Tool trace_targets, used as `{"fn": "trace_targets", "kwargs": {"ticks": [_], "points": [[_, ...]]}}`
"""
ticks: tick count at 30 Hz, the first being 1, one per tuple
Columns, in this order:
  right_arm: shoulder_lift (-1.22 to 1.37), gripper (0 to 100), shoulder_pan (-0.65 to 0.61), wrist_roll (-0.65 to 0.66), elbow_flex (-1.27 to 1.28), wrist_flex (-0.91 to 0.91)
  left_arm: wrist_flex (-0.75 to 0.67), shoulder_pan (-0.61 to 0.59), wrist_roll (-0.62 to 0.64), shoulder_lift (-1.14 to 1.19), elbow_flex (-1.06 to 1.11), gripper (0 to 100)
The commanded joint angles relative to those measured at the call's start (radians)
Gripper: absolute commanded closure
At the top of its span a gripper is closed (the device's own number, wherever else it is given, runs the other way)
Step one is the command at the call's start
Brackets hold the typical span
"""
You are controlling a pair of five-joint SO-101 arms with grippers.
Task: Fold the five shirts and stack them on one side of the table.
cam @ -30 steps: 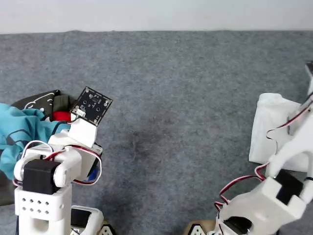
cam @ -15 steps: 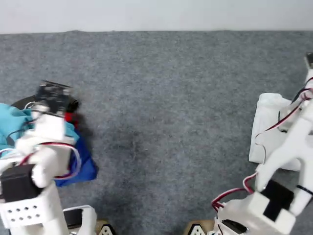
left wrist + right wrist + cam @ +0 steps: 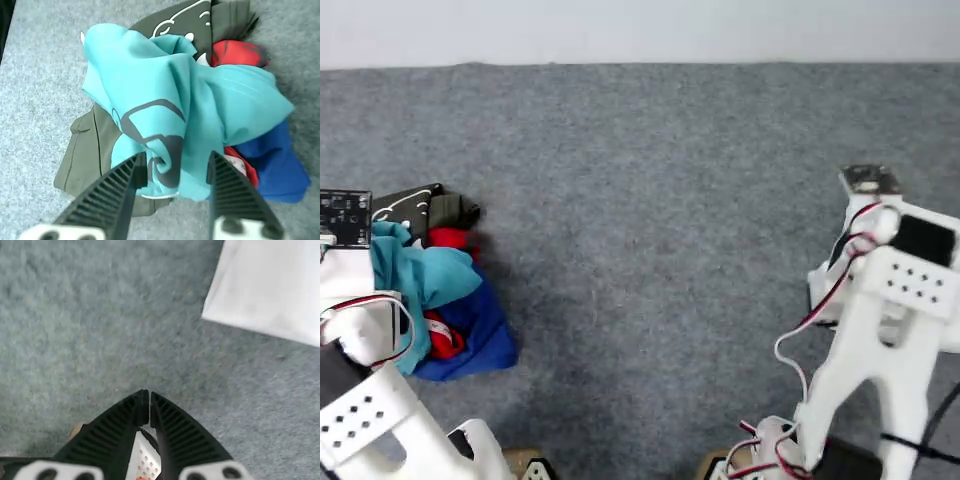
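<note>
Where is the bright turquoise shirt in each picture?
High view: the turquoise shirt tops the heap at the table's left edge, lying over the blue shirt.
Left wrist view: it lies mid-picture, just past the open left gripper, the blue shirt peeking out beneath.
Right wrist view: this camera faces the white shirt.
Shared landmark: the grey table.

Five shirts (image 3: 165,100), two arms (image 3: 880,300).
</note>
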Motion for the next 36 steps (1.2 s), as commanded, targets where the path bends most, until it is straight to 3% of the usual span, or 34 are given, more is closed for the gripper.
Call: {"fn": "trace_targets", "kwargs": {"ticks": [1,6,13,17,26,30,36], "points": [[-0.054,99.0,-0.015,-0.011,0.018,0.039,-0.094,-0.006,-0.009,0.0,0.036,79],[-0.056,99.0,-0.016,-0.011,0.029,0.039,-0.215,-0.006,0.02,-0.002,0.151,80],[-0.062,99.0,-0.012,-0.011,0.032,0.041,-0.399,0.008,0.075,-0.011,0.249,99],[-0.062,99.0,-0.012,-0.011,0.048,0.041,-0.356,0.035,0.103,-0.012,0.157,99],[-0.064,99.0,-0.012,-0.011,0.06,0.041,-0.33,0.109,0.367,-0.012,-0.193,99],[-0.064,99.0,-0.012,-0.011,0.06,0.041,-0.334,0.233,0.407,-0.012,-0.312,99],[-0.064,99.0,-0.012,-0.012,0.06,0.041,-0.334,0.529,0.407,-0.012,-0.392,99]]}}
